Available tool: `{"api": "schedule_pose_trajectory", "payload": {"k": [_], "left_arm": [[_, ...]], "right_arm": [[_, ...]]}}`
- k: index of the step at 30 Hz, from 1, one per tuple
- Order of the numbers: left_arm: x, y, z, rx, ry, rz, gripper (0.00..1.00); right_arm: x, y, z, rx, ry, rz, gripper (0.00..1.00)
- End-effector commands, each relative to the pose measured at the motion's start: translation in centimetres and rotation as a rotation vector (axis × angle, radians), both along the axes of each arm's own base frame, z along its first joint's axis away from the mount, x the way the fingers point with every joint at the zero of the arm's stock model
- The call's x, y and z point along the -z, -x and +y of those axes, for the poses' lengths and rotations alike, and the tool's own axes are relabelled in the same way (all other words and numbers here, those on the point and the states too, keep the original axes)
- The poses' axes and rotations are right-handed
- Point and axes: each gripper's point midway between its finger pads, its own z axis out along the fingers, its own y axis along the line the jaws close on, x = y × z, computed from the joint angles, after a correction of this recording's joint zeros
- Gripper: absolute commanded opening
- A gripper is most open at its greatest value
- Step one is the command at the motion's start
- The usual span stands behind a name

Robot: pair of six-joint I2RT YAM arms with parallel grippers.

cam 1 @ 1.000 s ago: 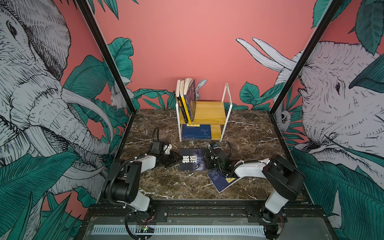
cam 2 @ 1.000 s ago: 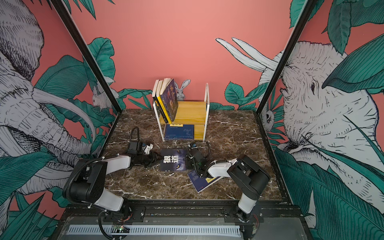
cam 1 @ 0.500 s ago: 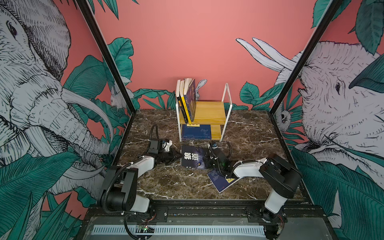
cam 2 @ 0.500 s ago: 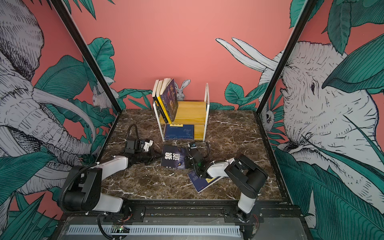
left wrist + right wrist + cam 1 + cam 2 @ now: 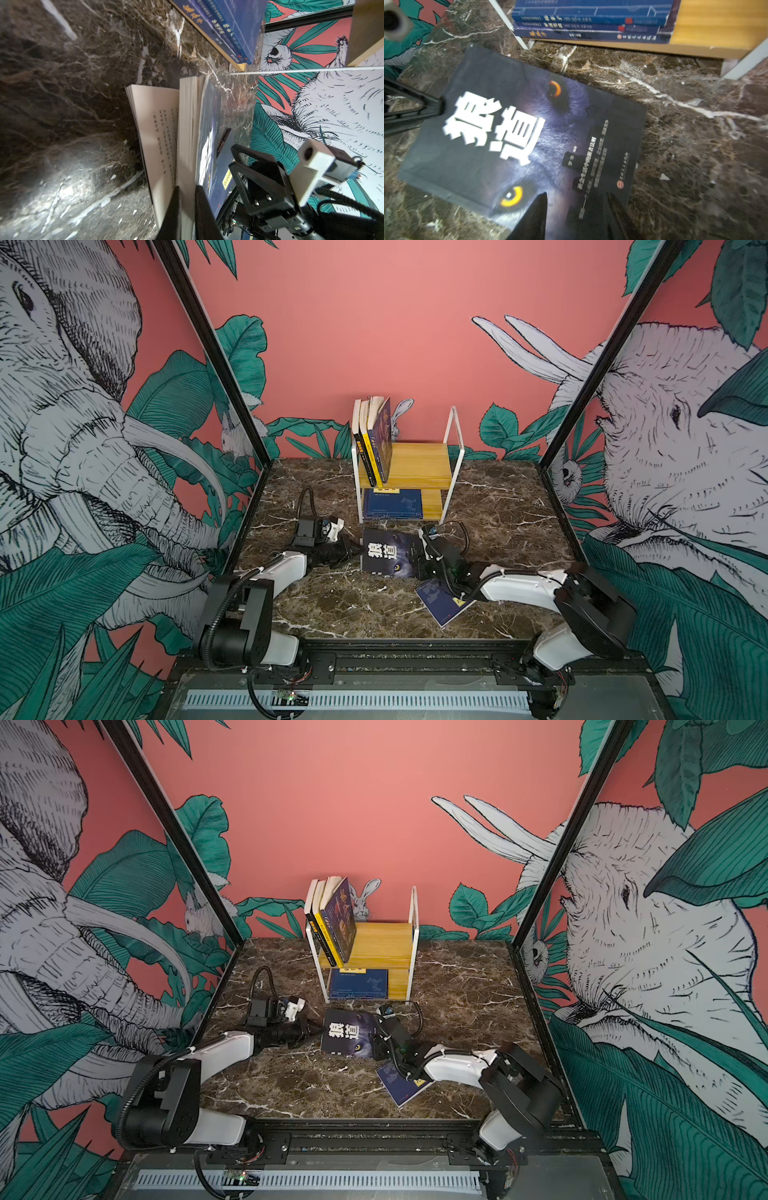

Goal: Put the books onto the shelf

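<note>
The left end effector (image 5: 187,188) is closed narrow on the left edge of the black book (image 5: 207,124). Its two dark fingers (image 5: 174,207) pinch the cover and a thick block of pages. A thinner sheaf of pages has fallen away from that block, with a printed page showing. In both top views this end effector (image 5: 356,549) lies low over the desk (image 5: 332,605) and points right, into the book's edge.

The right end effector (image 5: 576,195) is partly open. Its fingers (image 5: 538,209) stand apart over the book's lower right corner, and the cover shows between them. I cannot tell whether they touch the cover. In a top view it (image 5: 417,558) sits at the right side of the black book (image 5: 384,551), opposite the left end effector.

The black book (image 5: 508,135) is held cover up above the desk, just in front of the shelf (image 5: 419,460). Its white characters and yellow wolf eyes are in view.

A navy book (image 5: 440,601) lies flat nearer the front edge, partly under the right arm.

On the shelf's upper board, the standing books (image 5: 372,439) lean at the left end. A navy stack (image 5: 392,504) lies flat on the lower board, towards its left side.
</note>
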Motion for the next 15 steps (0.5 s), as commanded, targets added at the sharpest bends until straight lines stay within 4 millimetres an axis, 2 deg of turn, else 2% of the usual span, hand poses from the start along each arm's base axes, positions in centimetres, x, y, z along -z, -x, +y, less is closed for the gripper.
{"api": "schedule_pose_trajectory", "payload": {"k": [1, 6, 10, 15], "left_arm": [[-2.8, -0.6, -0.4, 0.016, 0.055, -0.070, 0.00], [-2.9, -0.6, -0.6, 0.017, 0.069, -0.060, 0.00], [-2.9, -0.6, -0.6, 0.021, 0.072, -0.048, 0.00], [-2.5, -0.6, -0.5, 0.025, 0.053, -0.048, 0.00]], "right_arm": [[-1.2, 0.9, -1.4, -0.002, 0.103, -0.097, 0.49], [-1.7, 2.8, -0.4, -0.094, 0.255, -0.272, 0.59], [-0.5, 3.9, 1.6, -0.182, 0.363, -0.373, 0.66], [0.9, 4.3, 4.2, -0.266, 0.586, -0.549, 0.71]]}}
